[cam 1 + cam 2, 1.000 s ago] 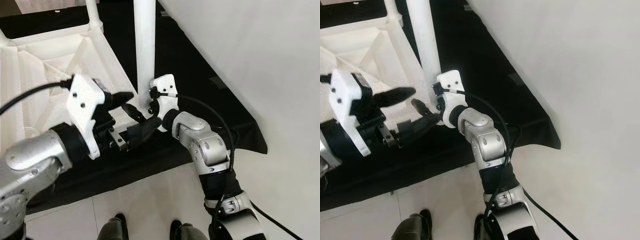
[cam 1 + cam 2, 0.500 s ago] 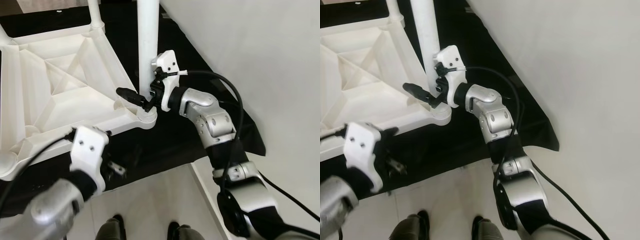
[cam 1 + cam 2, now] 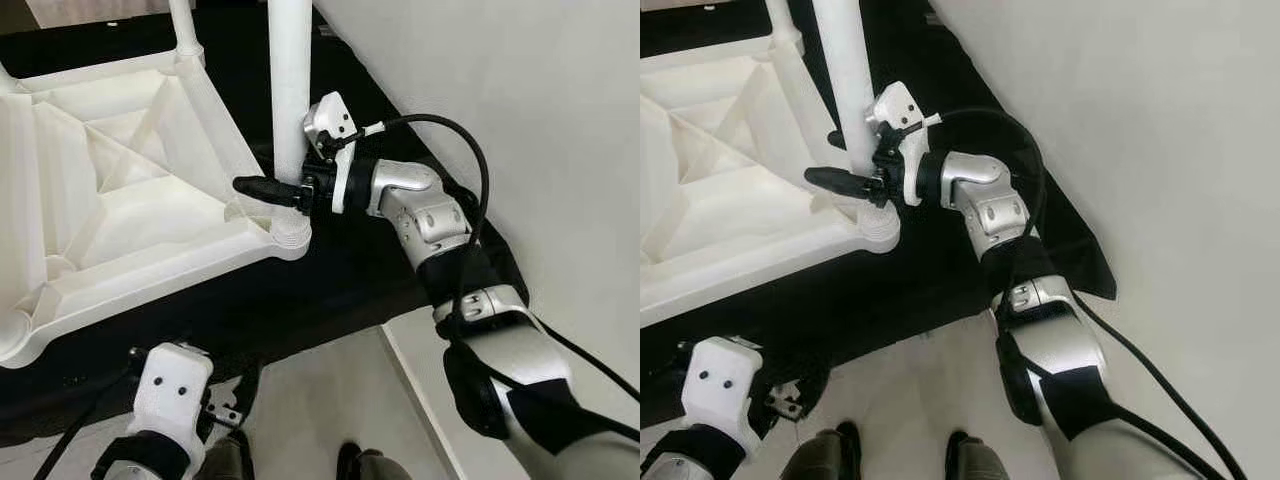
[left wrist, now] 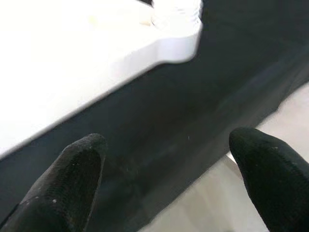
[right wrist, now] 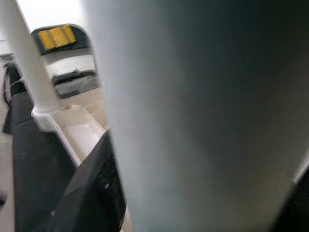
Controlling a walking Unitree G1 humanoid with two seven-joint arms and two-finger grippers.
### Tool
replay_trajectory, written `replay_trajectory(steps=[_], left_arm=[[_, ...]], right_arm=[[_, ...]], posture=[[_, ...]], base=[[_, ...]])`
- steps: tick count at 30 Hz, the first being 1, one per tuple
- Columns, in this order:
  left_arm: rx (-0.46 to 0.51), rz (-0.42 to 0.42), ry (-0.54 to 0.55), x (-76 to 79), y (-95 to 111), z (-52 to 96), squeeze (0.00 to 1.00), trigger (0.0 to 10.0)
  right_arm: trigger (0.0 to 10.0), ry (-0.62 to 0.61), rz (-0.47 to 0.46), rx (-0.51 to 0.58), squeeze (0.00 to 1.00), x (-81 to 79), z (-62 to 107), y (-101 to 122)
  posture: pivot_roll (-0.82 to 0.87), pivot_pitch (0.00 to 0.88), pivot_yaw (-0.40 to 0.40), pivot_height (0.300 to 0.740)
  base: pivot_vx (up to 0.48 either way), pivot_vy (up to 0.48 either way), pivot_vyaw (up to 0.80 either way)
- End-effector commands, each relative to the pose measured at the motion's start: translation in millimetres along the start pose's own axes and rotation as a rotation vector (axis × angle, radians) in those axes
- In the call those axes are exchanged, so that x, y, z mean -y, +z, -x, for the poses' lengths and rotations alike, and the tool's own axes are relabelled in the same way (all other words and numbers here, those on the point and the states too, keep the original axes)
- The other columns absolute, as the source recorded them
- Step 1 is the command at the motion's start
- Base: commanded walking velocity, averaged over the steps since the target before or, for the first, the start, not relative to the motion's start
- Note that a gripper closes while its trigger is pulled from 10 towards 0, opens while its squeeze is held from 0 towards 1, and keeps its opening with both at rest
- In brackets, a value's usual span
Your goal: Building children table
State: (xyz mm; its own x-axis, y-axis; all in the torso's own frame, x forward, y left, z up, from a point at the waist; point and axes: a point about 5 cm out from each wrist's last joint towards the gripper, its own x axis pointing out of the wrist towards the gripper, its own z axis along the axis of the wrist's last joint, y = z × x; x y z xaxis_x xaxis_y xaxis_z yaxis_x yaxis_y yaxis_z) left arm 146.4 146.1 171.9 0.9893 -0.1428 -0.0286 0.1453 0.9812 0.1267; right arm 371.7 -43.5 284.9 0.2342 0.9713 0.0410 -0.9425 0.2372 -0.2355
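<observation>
The right gripper (image 3: 290, 190) is clamped around the white table leg (image 3: 290, 90) just above its socket, one black finger (image 3: 262, 186) reaching past the leg over the tabletop's underside and the other behind the post. That leg stands upright in the round socket (image 3: 290, 238) at the near right corner of the upturned white tabletop (image 3: 120, 220), which lies underside-up on a black mat (image 3: 330, 290). A second leg (image 3: 183, 30) stands at the far right corner.

The left gripper (image 4: 164, 164) hangs low beside the robot's body, off the mat's near edge, its fingers spread wide and holding nothing.

The risk, as I judge it, lies in the grip sitting so low on a tall post: if the wrist pushes sideways rather than straight down or around the leg's axis, the leg could lean and jam in the socket, or the light tabletop could slide on the mat, since nothing steadies it. Letting go before the leg is fully seated could leave it loose.

The right wrist view has the gripped leg pressed close and blurred against the camera, and beyond it the far leg and a dark case with a yellow label (image 5: 58, 36) that the head views miss. The left wrist view looks at the tabletop's near edge (image 4: 159, 46) and the corner socket from low down
</observation>
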Motion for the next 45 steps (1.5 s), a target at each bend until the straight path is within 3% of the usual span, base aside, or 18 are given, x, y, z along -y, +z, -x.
replay_trajectory(steps=[1,6,9,10,11,12,14,15,16,17,19,27,28,31,32,37,39,45], left_arm=[[0.007,-0.011,0.019,2.2,-3.8,0.7,0.00,10.0],[0.061,-0.006,-0.019,8.0,-6.7,-2.8,0.00,10.0],[0.084,-0.023,-0.033,9.6,-9.5,-8.4,0.00,10.0],[0.084,-0.023,-0.033,9.6,-9.5,-8.4,0.00,10.0],[0.085,-0.031,-0.026,8.9,-10.7,-10.6,0.00,10.0],[0.086,-0.034,-0.025,8.6,-11.2,-11.6,0.00,10.0],[0.086,-0.034,-0.025,8.6,-11.2,-11.6,0.00,10.0],[0.087,-0.041,-0.021,8.2,-12.0,-12.1,0.00,10.0],[0.093,-0.048,-0.013,6.6,-13.2,-13.0,0.00,10.0],[0.093,-0.048,-0.013,6.6,-13.2,-13.0,0.00,10.0],[0.100,-0.069,-0.004,5.0,-15.1,-15.8,0.00,10.0],[0.092,-0.062,0.014,0.6,-21.0,-22.1,0.00,10.0],[0.092,-0.062,0.019,-0.5,-22.2,-23.7,0.00,10.0],[0.091,-0.064,0.021,-1.1,-23.0,-24.9,0.00,10.0],[0.086,-0.055,0.018,-1.5,-24.6,-26.7,0.00,10.0],[0.085,-0.048,0.011,-0.8,-25.8,-28.0,0.00,10.0],[0.089,-0.047,0.011,-0.1,-26.2,-28.5,0.00,10.0],[0.096,-0.044,0.009,0.7,-26.0,-28.3,0.00,10.0]], right_arm=[[0.0,0.056,0.005,-0.009,0.00,-3.6,-2.0,-2.9],[0.0,0.013,-0.021,-0.035,0.00,-0.8,6.1,-13.5],[0.0,-0.171,-0.082,-0.111,0.00,-2.9,17.3,-35.2],[0.0,-0.171,-0.082,-0.111,0.00,-2.9,17.3,-35.2],[0.0,-0.446,-0.102,-0.207,0.00,-5.8,24.5,-54.1],[0.0,-0.618,-0.099,-0.265,0.00,-7.0,31.0,-63.2],[0.0,-0.618,-0.099,-0.265,0.00,-7.0,31.0,-63.2],[0.0,-0.746,-0.127,-0.306,0.00,-26.8,37.8,-77.3],[0.0,-0.800,-0.150,-0.327,0.00,-53.5,38.1,-88.3],[0.0,-0.800,-0.150,-0.327,0.00,-53.5,38.1,-88.3],[0.0,-0.793,-0.192,-0.322,0.00,-82.8,31.7,-97.0],[0.0,-0.759,-0.160,-0.284,0.00,-70.4,19.7,-90.3],[10.0,-0.739,-0.157,-0.276,0.00,-67.3,17.5,-87.0],[10.0,-0.716,-0.155,-0.262,0.00,-65.6,15.5,-83.8],[10.0,-0.598,-0.165,-0.183,1.00,-65.9,7.1,-72.8],[10.0,-0.470,-0.152,-0.089,1.00,-67.7,2.1,-55.5],[10.0,-0.327,-0.136,-0.046,1.00,-64.4,2.8,-45.1],[10.0,-0.166,-0.120,-0.021,1.00,-58.8,5.9,-37.8]], posture=[[0.13,0.229,-0.074,0.740],[0.11,0.219,-0.075,0.740],[0.09,0.207,-0.082,0.740],[0.09,0.207,-0.082,0.740],[0.08,0.201,-0.080,0.740],[0.08,0.202,-0.078,0.740],[0.08,0.202,-0.078,0.740],[0.07,0.203,-0.076,0.740],[0.06,0.204,-0.053,0.740],[0.06,0.204,-0.053,0.740],[0.06,0.191,-0.041,0.740],[0.07,0.165,-0.041,0.740],[0.07,0.164,-0.041,0.740],[0.07,0.161,-0.041,0.740],[0.07,0.157,-0.041,0.740],[0.08,0.155,-0.041,0.740],[0.08,0.156,-0.041,0.740],[0.09,0.160,-0.044,0.740]], base=[[0.000,0.000,0.00],[0.000,0.000,0.00],[0.000,0.000,0.00],[0.000,0.000,0.00],[0.000,0.000,0.00],[0.000,0.000,0.00],[0.000,0.000,0.00],[0.000,0.000,0.00],[0.000,0.000,0.00],[0.000,0.000,0.00],[0.000,0.000,0.00],[0.000,0.000,0.00],[0.000,0.000,0.00],[0.000,0.000,0.00],[0.000,0.000,0.00],[0.000,0.000,0.00],[0.000,0.000,0.00],[0.000,0.000,0.00]])
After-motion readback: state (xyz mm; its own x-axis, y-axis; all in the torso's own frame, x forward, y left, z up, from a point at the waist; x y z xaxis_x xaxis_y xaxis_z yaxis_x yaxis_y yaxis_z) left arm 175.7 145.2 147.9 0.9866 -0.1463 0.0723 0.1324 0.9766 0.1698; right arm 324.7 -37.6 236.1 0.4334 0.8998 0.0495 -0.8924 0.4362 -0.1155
